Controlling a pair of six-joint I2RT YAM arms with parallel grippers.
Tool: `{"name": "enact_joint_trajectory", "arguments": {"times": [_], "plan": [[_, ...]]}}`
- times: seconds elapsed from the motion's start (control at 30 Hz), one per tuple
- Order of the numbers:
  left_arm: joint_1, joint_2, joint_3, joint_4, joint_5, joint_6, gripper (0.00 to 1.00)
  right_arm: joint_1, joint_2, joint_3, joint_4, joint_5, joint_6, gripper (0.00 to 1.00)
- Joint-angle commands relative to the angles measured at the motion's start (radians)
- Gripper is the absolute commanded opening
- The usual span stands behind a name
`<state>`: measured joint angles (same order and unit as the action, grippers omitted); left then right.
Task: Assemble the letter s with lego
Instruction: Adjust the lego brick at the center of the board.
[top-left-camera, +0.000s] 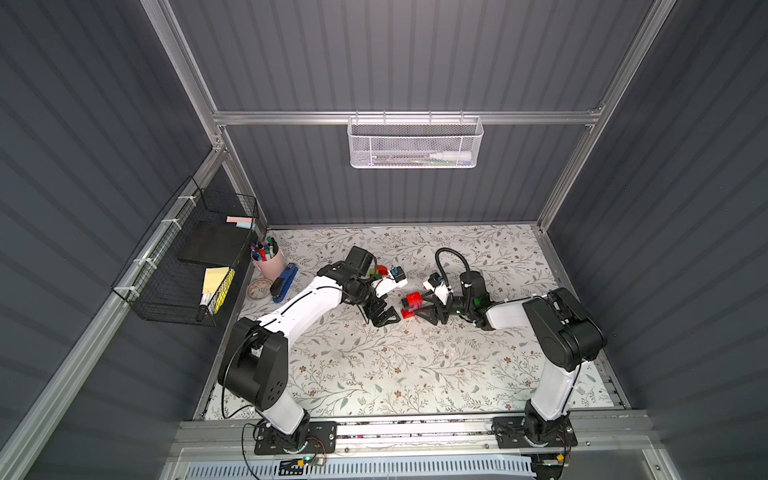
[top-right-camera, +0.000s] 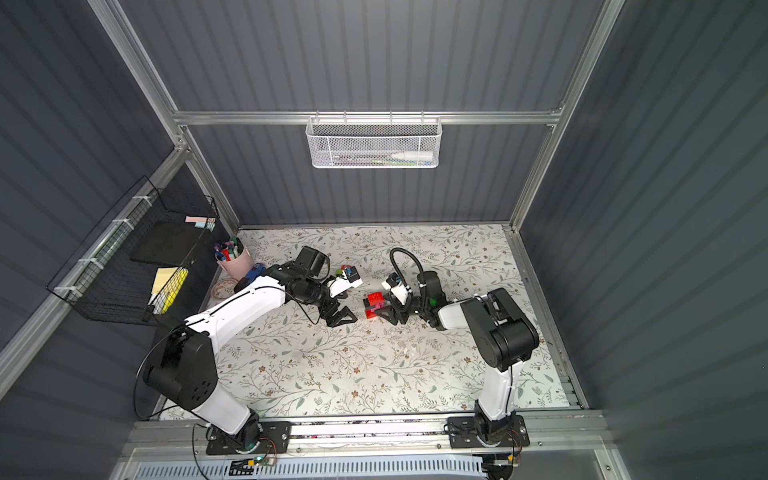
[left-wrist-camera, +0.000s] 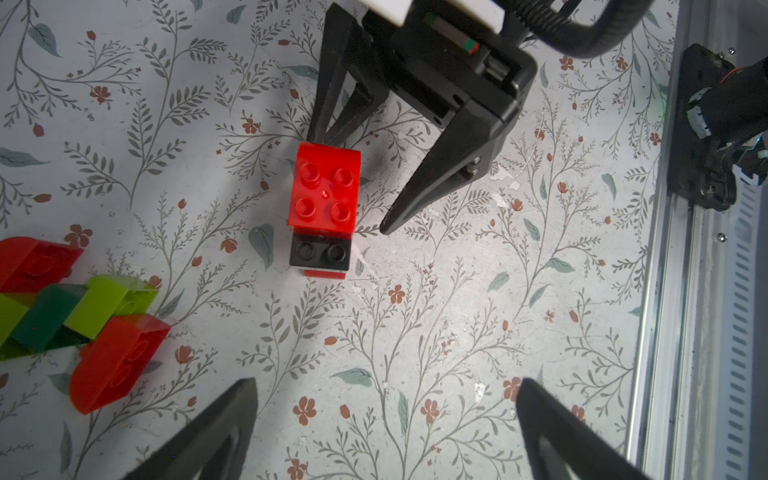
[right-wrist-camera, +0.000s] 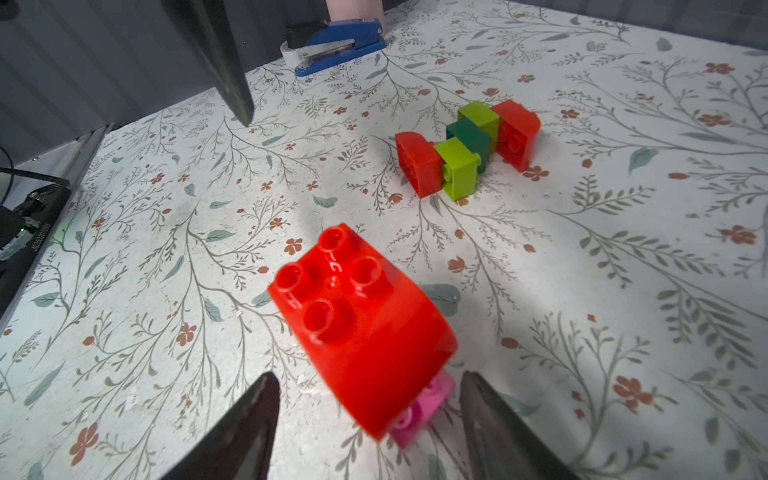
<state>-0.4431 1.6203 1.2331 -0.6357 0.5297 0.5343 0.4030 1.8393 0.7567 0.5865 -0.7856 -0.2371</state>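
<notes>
Right tool (right-wrist-camera: 368, 374) sits low over the bench (top-left-camera: 374, 374), jaws partly spread and flanking a small stack (top-left-camera: 409, 305) of lego. A red brick (left-wrist-camera: 324, 187) with one rounded side tops the stack, a black brick (left-wrist-camera: 319, 253) peeks out beneath it, and a pink brick (right-wrist-camera: 419, 409) shows under the edge nearest that tool. In the right wrist view, bare bench shows between one jaw and the red plastic, while the other jaw stands just beside the pink brick, so nothing is pinched yet. The straddle reads as the set-up for a squeeze across the stack's flat walls, where the pads can bite squarely.

Left tool (left-wrist-camera: 386, 380) is spread to its widest and empty, hovering just beside the stack on the side away from the right arm. It is probably held off to leave room, with its camera looking straight down on the studs.

A zigzag chain (right-wrist-camera: 465, 149) of red, lime green and dark green bricks lies on its side, apart from the stack and near the left arm's wrist. It looks parked there as the built part of the S, waiting for the stack to be joined on.
</notes>
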Motion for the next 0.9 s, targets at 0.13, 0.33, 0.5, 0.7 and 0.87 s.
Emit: {"name": "enact_joint_trajectory", "arguments": {"times": [0.13, 0.33, 0.5, 0.7, 0.87], "plan": [[0.006, 0.018, 0.019, -0.022, 0.030, -0.004, 0.99, 0.006, -0.063, -0.043, -0.002, 0.012, -0.034, 0.74], [0.007, 0.034, 0.026, -0.040, 0.045, 0.008, 0.99, 0.005, -0.017, 0.031, -0.096, 0.006, -0.035, 0.79], [0.006, 0.039, 0.025, -0.050, 0.047, 0.021, 1.00, 0.006, 0.033, 0.089, -0.160, -0.041, -0.028, 0.83], [0.006, 0.056, 0.033, -0.059, 0.061, 0.028, 1.00, 0.006, 0.087, 0.142, -0.181, -0.065, -0.027, 0.85], [0.006, 0.065, 0.037, -0.070, 0.067, 0.036, 1.00, 0.007, 0.128, 0.179, -0.182, -0.117, -0.026, 0.85]]}}
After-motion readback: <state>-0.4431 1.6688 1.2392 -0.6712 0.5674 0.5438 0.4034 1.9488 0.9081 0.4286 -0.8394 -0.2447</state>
